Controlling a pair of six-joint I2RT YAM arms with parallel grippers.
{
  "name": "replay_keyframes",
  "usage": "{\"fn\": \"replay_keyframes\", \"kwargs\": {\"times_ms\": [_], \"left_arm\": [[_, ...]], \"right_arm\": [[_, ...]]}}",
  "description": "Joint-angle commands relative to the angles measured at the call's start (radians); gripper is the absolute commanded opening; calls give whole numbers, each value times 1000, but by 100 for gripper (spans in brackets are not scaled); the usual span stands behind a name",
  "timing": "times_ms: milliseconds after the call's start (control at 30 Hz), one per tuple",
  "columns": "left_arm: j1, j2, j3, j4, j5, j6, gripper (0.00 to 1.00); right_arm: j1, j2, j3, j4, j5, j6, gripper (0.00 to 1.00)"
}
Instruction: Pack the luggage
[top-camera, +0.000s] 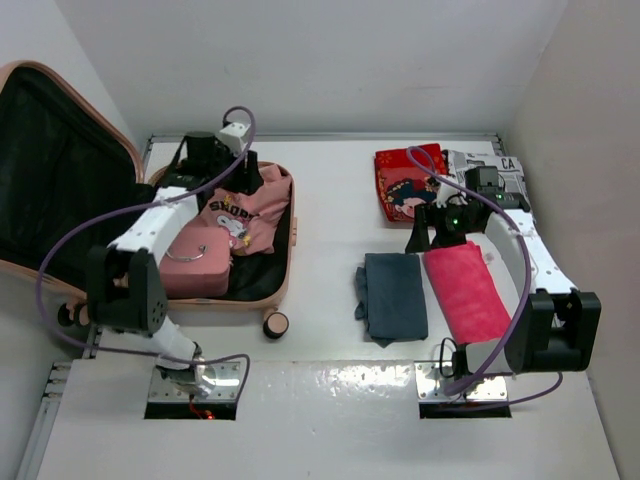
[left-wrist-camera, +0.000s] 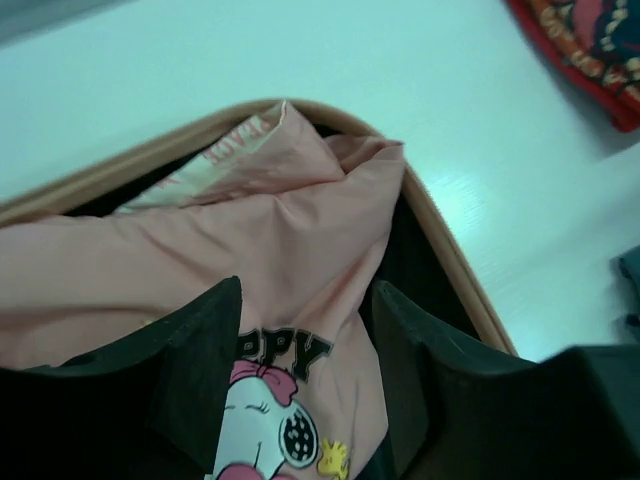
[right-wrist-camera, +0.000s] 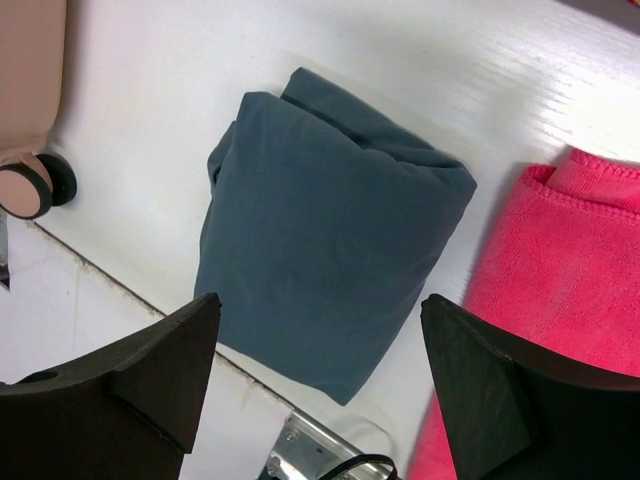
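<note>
Peach-pink shell, black lining: the luggage lies open on the left side of the top view. Its lid stands up in the upper left, and its base sits flat on the white table. One wheel shows just off the base's lower right corner.

Contents of the base, as you can check from above:
- pink shirt with a cartoon dog print, bunched toward the far right corner and riding up against the rim
- small pink box with a metal handle, in the near part, touching the shirt's lower edge

Left gripper: it hangs over the far end of the base. In the left wrist view you see both dark fingers standing apart with the shirt's print below the gap. Nothing is pinched between them.

Right gripper: fingers are spread wide and bare, hovering above the folded blue-grey cloth. That cloth lies flat on the table at centre right of the top view. A pink towel is just beside it on the right. I cannot tell whether the two touch.

Also on the table, at upper right of the top view: a red patterned cloth, well apart from the luggage.
</note>
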Motion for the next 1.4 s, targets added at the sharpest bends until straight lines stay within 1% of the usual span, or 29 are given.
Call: {"fn": "replay_keyframes", "kwargs": {"times_ms": [0,67,100,167,333,400,433,500,533,567,633,667,700,733,800,833,867,900,933,967,1000,1067,1133,1167,1200,1267,1300,1333,1367], "left_arm": [[-17,111,-12,89,-55,-67,59],[-37,190,3,100,-121,-67,59],[-47,218,14,89,-136,-67,56],[-48,262,23,66,-161,-76,55],[-58,295,-26,57,-257,-44,55],[-58,295,-26,22,-276,-32,55],[-58,295,-26,13,-276,-32,59],[-49,257,-35,12,-192,-32,67],[-40,219,-55,34,-151,-16,75],[-40,118,-87,55,-106,16,78],[-40,2,-124,139,-23,40,85],[-40,-47,-133,156,-9,50,93],[-40,-119,-134,166,0,50,96],[-40,-144,-114,151,11,50,98],[-50,-167,-34,102,-15,59,98],[-51,-167,-8,56,-15,59,98],[-51,-176,14,36,-24,59,98],[-51,-176,46,20,-47,59,98],[-51,-176,57,-4,-56,59,98],[-51,-176,69,-4,-70,59,98],[-51,-188,69,-14,-101,59,98],[-40,-188,69,-14,-101,45,98],[-29,-198,57,-14,-110,21,98],[-20,-208,57,-14,-119,5,98],[-20,-208,45,-14,-119,-10,98],[-8,-217,44,-14,-133,-22,98],[-8,-217,32,-14,-133,-22,98],[3,-230,32,-14,-144,-22,98],[3,-230,22,-14,-144,-22,98]], "right_arm": [[7,6,47,41,6,19,81],[7,11,41,40,8,19,81],[7,11,38,43,11,22,81],[7,11,35,40,19,19,81],[7,-6,18,69,55,18,81],[7,-11,7,87,66,31,80],[7,-6,4,92,74,34,80],[7,-17,-5,98,88,36,80],[7,-19,-7,101,97,36,80],[6,-28,-16,101,126,39,78],[0,-55,-51,124,147,41,78],[-8,-80,-65,135,187,69,81],[-16,-109,-106,190,198,83,81],[-17,-120,-117,205,219,90,83],[-17,-134,-137,285,252,96,87],[-10,-115,-131,293,258,76,87],[6,-103,-120,302,267,62,90],[7,-65,-82,328,290,-20,90],[62,-24,-68,334,302,-47,92],[81,0,-41,350,337,-77,93],[96,39,-27,380,353,-170,95],[145,93,-16,432,371,-229,96],[170,173,13,469,381,-329,98],[175,196,24,480,375,-378,98],[184,269,38,497,384,-398,98],[191,313,77,529,404,-476,98],[188,357,84,566,417,-489,98],[188,407,99,589,458,-558,98],[190,408,94,613,476,-577,98]]}}
